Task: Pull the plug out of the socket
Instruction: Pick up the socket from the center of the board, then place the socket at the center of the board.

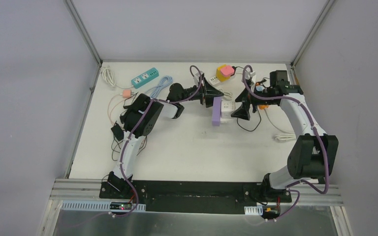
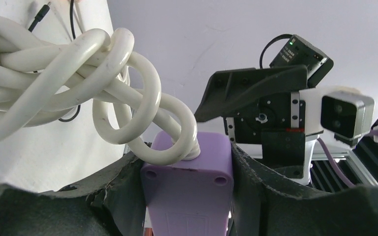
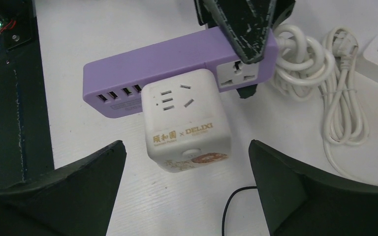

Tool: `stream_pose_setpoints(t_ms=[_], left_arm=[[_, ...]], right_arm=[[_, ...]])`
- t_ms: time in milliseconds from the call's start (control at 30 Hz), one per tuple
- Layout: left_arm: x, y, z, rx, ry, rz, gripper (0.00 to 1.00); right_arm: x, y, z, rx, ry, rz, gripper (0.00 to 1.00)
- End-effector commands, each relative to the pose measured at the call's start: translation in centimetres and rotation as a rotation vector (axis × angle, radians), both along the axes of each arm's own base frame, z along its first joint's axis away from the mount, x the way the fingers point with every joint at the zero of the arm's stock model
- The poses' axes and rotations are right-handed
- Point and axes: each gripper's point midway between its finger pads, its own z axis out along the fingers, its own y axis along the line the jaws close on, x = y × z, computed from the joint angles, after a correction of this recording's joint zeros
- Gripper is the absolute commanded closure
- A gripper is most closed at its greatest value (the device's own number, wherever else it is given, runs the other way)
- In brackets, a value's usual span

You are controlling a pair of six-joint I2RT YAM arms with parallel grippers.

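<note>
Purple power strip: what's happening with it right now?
The left pincer is clamped on the purple power strip, at the end near its coiled white cord. A white cube adapter is plugged into the strip's face. The right pincer is wide open and lined up on the cube, a finger to either side, not closed on it. The plug is not out yet.

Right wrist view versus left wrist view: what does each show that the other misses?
Only right wrist: the white DELIXI cube adapter seated on the purple power strip, plus its USB ports. Only left wrist: the strip's cord end and the right arm's wrist camera. Both: left claw clamping the strip, coiled white cord.
</note>
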Motion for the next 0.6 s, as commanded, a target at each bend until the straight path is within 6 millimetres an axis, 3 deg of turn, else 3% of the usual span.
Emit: stream_pose_setpoints(t_ms=[0,167,367,467,567], left_arm=[[-0.8,0.6,5.5,-0.119,-0.136,-0.020,1.00],[-0.9,0.6,5.6,-0.119,-0.134,-0.028,1.00],[-1.0,0.6,5.4,-0.117,-0.123,-0.031,1.00],[-0.8,0.5,4.9,-0.114,-0.108,-0.024,1.00],[-0.5,0.3,4.0,-0.108,-0.077,-0.011,1.00]], right_arm=[[-1.1,1.5,0.3,-0.009,-0.062,0.098,0.00],[-0.4,2.0,-1.2,-0.087,-0.075,0.085,0.04],[-0.3,3.0,-1.5,-0.121,-0.094,0.111,0.22],[-0.3,3.8,-2.1,-0.136,-0.104,0.124,0.37],[-0.2,4.4,-2.8,-0.141,-0.100,0.114,0.61]])
